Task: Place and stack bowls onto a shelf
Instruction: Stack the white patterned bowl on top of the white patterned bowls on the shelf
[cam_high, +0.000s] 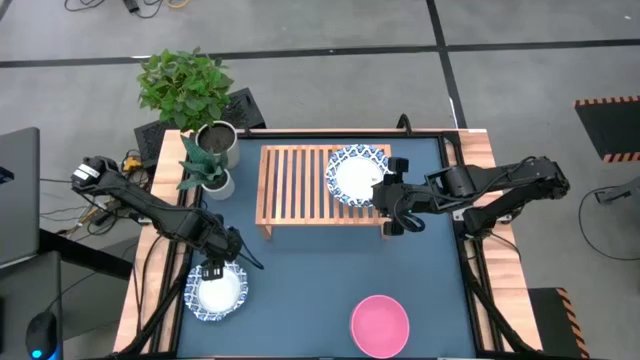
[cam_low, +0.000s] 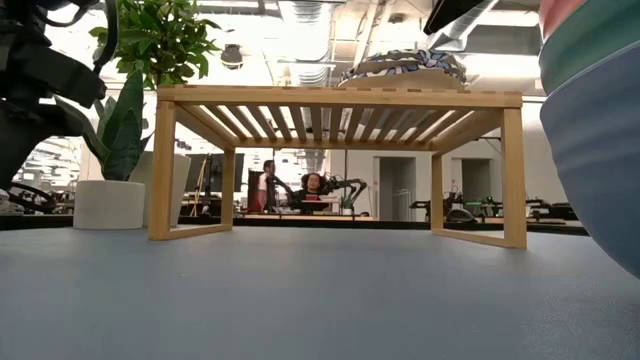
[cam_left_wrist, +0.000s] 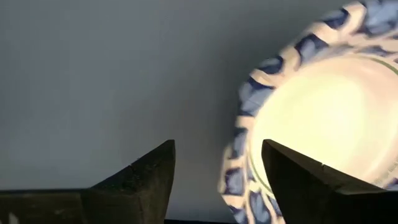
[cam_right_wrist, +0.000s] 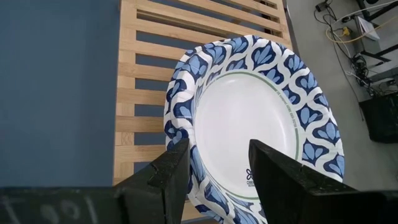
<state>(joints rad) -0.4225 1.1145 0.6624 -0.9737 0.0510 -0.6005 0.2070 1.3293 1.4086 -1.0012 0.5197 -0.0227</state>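
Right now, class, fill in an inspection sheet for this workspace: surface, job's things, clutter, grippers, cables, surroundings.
Surface: dark blue tabletop.
Job's things: light-wood slatted shelf bears one blue-patterned white bowl; a second patterned bowl and a stack of plain pink, green and blue bowls sit on the tabletop.
Clutter: two potted plants beside the shelf.
Grippers: left gripper open over the second bowl's rim; right gripper open at the shelf bowl's rim.
Cables: loose wires off the table's left edge.
Surroundings: people seated far behind.

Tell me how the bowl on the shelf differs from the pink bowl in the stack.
The bowl on the shelf is white with a blue patterned rim; the pink bowl is plain. The first sits on the shelf at the right gripper; the pink one sits on top of a green and a blue bowl, away from both grippers. Both are round, upright and similar in size.
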